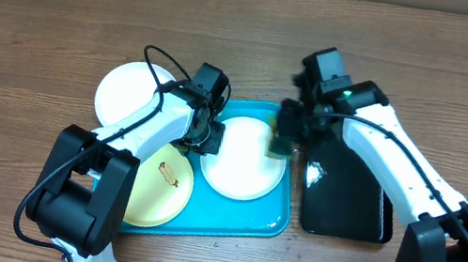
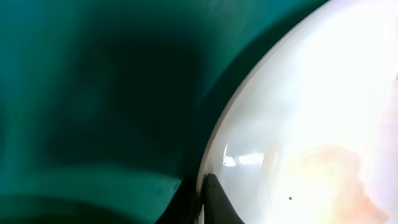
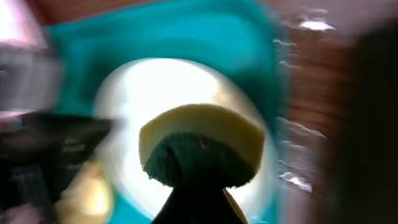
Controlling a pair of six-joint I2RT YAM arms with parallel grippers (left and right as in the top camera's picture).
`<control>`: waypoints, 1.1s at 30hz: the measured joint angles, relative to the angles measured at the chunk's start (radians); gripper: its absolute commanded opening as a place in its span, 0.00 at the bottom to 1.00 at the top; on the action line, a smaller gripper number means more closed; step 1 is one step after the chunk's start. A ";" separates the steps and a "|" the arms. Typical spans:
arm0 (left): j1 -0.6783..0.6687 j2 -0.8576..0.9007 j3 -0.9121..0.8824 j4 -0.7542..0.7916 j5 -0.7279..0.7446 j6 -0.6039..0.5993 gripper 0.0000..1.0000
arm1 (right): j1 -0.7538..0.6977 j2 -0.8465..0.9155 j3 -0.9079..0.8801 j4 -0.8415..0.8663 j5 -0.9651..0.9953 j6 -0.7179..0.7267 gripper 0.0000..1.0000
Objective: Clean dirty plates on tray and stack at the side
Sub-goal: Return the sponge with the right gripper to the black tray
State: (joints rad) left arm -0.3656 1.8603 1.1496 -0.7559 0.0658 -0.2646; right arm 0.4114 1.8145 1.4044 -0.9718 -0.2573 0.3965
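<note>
Access: middle white plate (image 1: 242,166) on the tray (image 1: 220,214) is flanked. The left gripper (image 1: 207,138) pinches its left rim and the right gripper (image 1: 283,139) with the sponge (image 3: 199,146) sits over its right rim, so only its near and far edges are reachable from above. Part of the yellow-green plate (image 1: 157,190) sits under the left arm (image 1: 144,130); the second white plate (image 1: 126,94), on the tray's far-left corner, is open from the left and far side. Under the right arm (image 1: 399,168) the black tray (image 1: 345,207) lies just beside the tray's right rim, leaving a thin gap.
</note>
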 measured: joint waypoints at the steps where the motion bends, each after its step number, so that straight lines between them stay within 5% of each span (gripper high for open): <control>1: -0.001 0.000 0.005 -0.017 -0.011 -0.008 0.04 | -0.017 0.000 0.000 -0.027 0.027 -0.001 0.04; 11: -0.009 -0.130 0.075 -0.133 -0.145 -0.048 0.04 | -0.240 0.000 -0.004 -0.207 0.171 -0.005 0.04; 20: -0.095 -0.325 0.092 -0.184 -0.338 -0.074 0.04 | -0.255 0.000 -0.142 -0.109 0.276 -0.008 0.10; 24: -0.171 -0.355 0.092 -0.217 -0.482 -0.081 0.04 | -0.254 0.000 -0.188 -0.071 0.291 -0.013 0.24; 28: -0.277 -0.364 0.092 -0.252 -0.671 -0.100 0.04 | -0.255 0.000 -0.196 -0.068 0.293 -0.016 0.56; 31: -0.348 -0.364 0.092 -0.274 -0.800 -0.107 0.04 | -0.254 0.000 -0.197 -0.066 0.295 -0.014 0.92; 33: -0.412 -0.364 0.092 -0.293 -0.906 -0.121 0.04 | -0.255 0.000 -0.197 -0.064 0.298 -0.017 1.00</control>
State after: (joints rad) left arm -0.7780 1.4960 1.2415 -1.0489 -0.8398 -0.3859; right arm 0.1566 1.8149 1.2076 -1.0359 0.0410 0.3798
